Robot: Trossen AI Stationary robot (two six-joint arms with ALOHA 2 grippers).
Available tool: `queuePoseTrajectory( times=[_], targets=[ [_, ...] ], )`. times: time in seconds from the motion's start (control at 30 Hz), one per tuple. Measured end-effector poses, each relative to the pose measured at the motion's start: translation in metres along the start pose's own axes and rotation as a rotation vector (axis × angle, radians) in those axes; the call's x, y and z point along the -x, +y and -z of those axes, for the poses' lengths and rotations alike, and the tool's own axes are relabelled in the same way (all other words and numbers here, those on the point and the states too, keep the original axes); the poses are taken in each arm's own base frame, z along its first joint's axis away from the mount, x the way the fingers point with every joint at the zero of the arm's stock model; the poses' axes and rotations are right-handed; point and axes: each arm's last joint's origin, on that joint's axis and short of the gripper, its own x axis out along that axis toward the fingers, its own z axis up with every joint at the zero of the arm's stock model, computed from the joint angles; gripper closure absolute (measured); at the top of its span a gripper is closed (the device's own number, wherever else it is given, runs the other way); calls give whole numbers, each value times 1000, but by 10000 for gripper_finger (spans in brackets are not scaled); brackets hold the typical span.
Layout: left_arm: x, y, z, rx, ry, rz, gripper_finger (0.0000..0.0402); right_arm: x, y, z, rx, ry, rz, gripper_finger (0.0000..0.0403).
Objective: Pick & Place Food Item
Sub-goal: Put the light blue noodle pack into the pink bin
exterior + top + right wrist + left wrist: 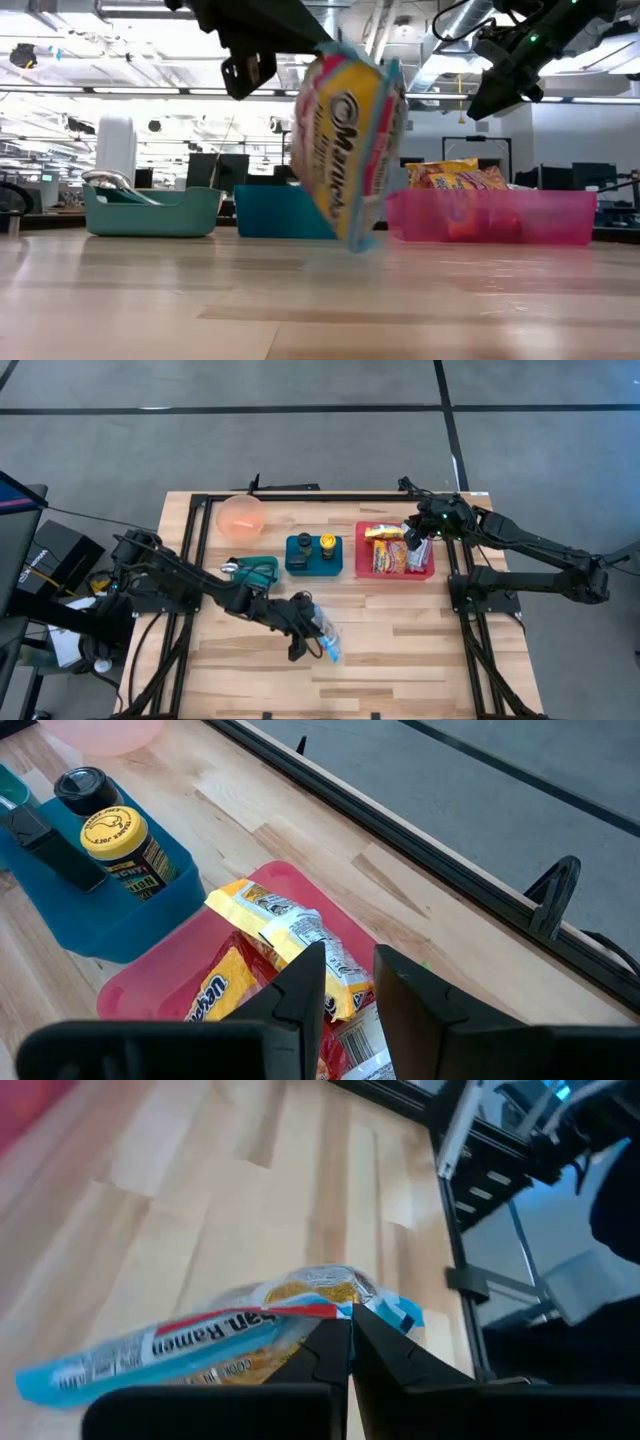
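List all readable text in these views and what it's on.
"Ramen": ramen packet pinched by the shut left hand.
"Maruch...", cut off: same packet in the low view.
Smaller print on that packet: blurred.
Yellow jar lid in the blue bin: emblem and label unreadable.
Snack packs in the pink tray, under the right hand: "Ramen" upside down on one, other print unreadable.

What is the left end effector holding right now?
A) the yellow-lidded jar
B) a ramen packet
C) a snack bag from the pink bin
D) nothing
B: the left end effector is shut on the ramen packet, pinching its edge in the left wrist view, and the low view shows the packet hanging just clear of the table.
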Motion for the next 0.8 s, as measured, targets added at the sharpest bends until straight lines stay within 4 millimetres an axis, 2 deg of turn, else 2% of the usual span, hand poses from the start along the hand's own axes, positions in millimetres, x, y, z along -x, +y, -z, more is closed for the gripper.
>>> queuePoseTrajectory(
  times=[0.47, 0.8],
  targets=[
    [-3, 32, -27, 69, -113, -50, 401, 0, 1, 0, 5, 0, -6, 320],
    [-2, 45, -42, 100, -205, -52, 401, 6, 22, 4, 80, -15, -110, 320]
  ],
)
